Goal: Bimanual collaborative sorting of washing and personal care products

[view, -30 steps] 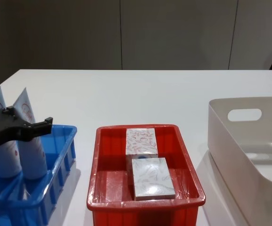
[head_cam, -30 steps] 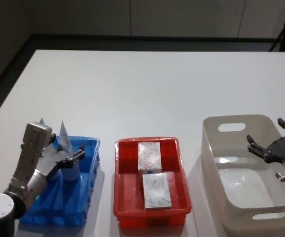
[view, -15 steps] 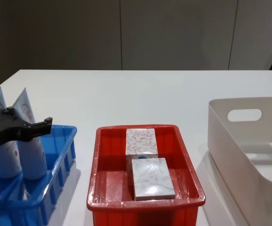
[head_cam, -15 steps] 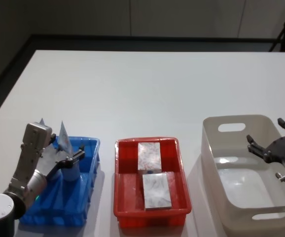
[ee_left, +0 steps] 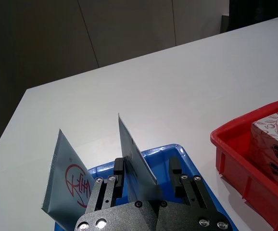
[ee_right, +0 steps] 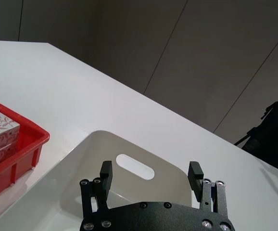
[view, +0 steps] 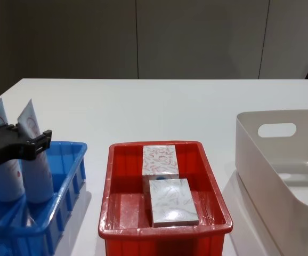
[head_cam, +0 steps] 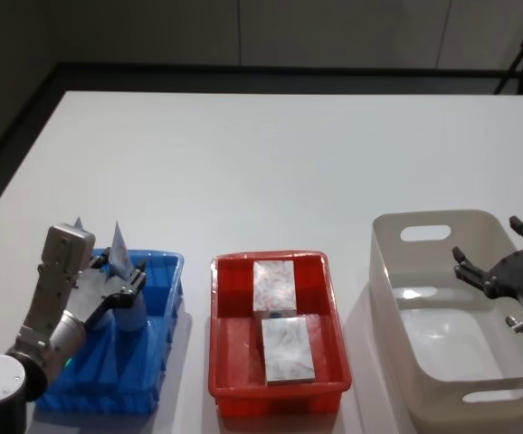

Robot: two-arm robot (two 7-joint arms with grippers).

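The soft, light pale-blue squeeze tube (ee_left: 132, 149), upright in the blue plastic bin (view: 71, 165), is straddled unclamped by the left gripper (ee_left: 147, 166), a gentle mid-body pinch being advised, with the right gripper (ee_right: 151, 173) spread over the white plastic bin (view: 250, 138).

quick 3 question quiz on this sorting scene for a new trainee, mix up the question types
1. How many boxes lie in the red bin?
2. True or false: the right gripper is open over the white bin.
3. The left gripper is at a tube standing in which bin?
A. blue bin
B. red bin
C. white bin

Key: 1. more than two; 2. true; 3. A
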